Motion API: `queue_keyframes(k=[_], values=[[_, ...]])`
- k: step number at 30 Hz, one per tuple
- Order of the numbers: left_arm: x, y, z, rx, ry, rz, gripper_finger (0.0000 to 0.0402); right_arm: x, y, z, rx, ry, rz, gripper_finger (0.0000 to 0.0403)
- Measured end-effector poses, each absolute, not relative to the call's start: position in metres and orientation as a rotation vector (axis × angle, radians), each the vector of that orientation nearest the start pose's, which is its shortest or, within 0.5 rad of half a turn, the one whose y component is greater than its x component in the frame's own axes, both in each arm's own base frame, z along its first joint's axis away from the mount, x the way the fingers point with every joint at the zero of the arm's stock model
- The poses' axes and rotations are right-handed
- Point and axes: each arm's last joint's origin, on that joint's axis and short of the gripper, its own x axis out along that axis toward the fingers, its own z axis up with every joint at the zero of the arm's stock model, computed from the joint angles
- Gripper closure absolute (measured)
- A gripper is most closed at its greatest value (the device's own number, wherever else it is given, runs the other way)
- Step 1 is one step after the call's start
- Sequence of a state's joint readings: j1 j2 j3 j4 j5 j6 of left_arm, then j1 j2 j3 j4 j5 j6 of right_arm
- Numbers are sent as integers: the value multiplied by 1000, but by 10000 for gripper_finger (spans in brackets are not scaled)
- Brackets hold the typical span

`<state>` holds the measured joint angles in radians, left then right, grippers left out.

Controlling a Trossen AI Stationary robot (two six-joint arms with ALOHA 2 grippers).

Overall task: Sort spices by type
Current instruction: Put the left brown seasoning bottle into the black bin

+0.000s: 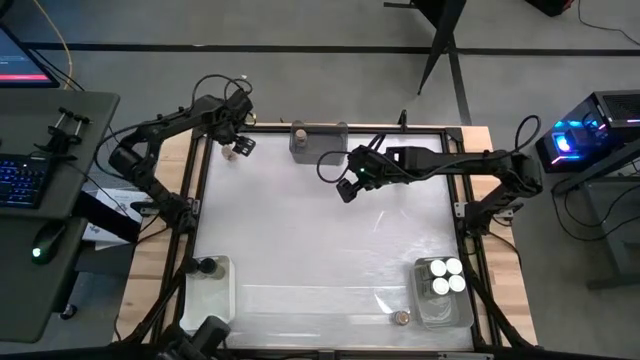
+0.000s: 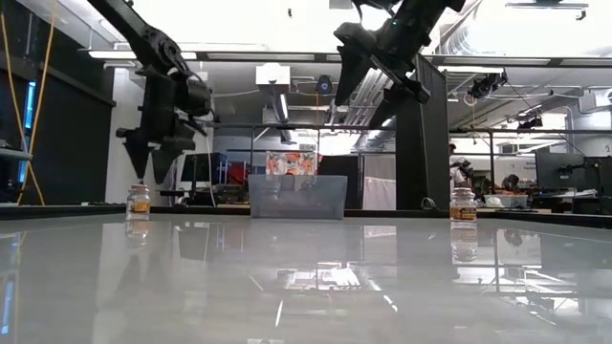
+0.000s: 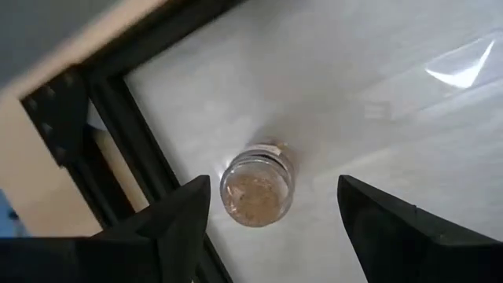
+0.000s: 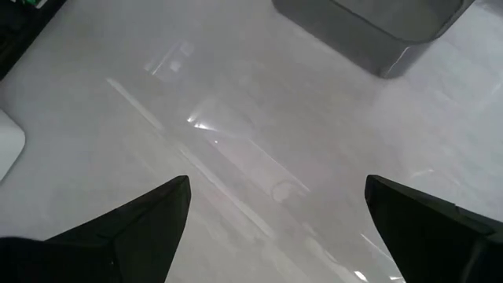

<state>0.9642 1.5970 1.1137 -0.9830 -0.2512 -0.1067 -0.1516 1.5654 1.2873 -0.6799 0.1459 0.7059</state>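
Nearest, at about five o'clock on the white tabletop [image 1: 320,240]: a clear bin [image 1: 441,297] with four white-lidded jars [image 1: 445,278] inside, and one cork-topped jar [image 1: 402,317] standing on the tabletop just outside its near left corner. At about seven o'clock: a white bin [image 1: 212,284] with a dark-lidded jar [image 1: 207,267] in it.

Past the centre, toward one o'clock: right tool [image 1: 349,187] raised well above the bare tabletop, fingers [image 4: 141,228] spread wide, holding nothing, touching nothing.

Farther off, at about eleven o'clock near the tabletop's far left corner: left tool [image 1: 238,148] poised straight over a clear jar [image 3: 257,185] of tan spice, fingers [image 3: 177,224] spread wide to either side of it, apart from the glass and above its top in the low view; nothing gripped.

At twelve o'clock along the far edge: grey bin [image 1: 318,140] holding a cork-topped jar in the grey bin [image 1: 298,132] at its left end.
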Motion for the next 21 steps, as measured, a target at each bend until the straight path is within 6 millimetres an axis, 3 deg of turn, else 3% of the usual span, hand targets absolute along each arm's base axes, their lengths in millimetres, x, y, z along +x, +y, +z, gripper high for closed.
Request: queue_keyframes(k=[5, 21], values=[[147, 239, 198, -699, 1501, 1124, 138, 322, -53, 279, 647, 822, -600, 25], [139, 240, 165, -845, 1425, 1068, 138, 322, -53, 279, 630, 824, -591, 25]])
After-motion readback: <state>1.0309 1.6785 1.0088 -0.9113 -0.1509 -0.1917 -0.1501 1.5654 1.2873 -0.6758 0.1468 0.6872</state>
